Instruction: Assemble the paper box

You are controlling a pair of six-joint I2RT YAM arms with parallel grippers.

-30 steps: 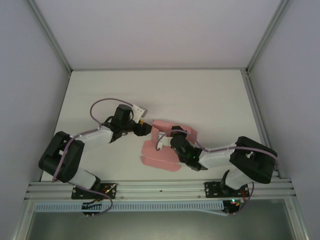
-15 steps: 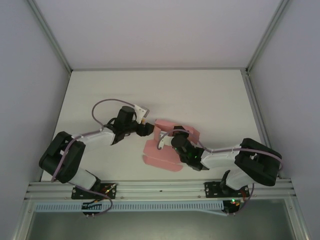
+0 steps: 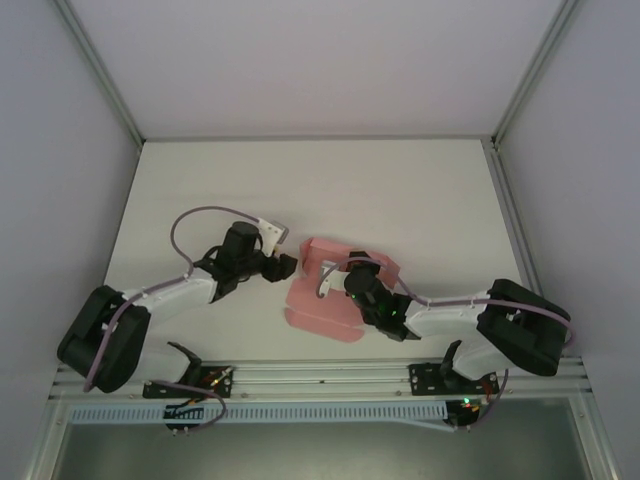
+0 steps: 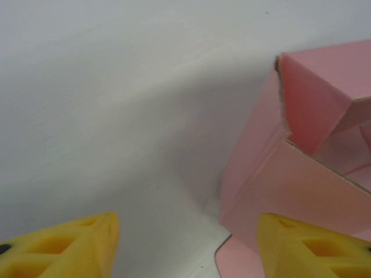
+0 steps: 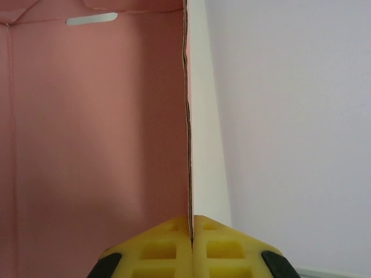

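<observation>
Left of centre in the top view, the left end effector [image 3: 284, 266] gapes open, empty, just beside the paper box [image 3: 318, 305]; the box sits mid-worktop [image 3: 420, 200]; the right end effector [image 5: 191, 229] pinches its upright wall edge.

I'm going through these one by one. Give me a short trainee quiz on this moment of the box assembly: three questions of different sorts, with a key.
1. True or false: the left gripper is shut on the paper box.
2. What is the right gripper pinching? A) a cable; B) a thin card edge of the box; C) nothing.
3. Fill in: seen from above, the open gripper stands at the box's ___ side.

Key
1. False: its jaws stand apart, with no card between them.
2. B.
3. Left.
</observation>
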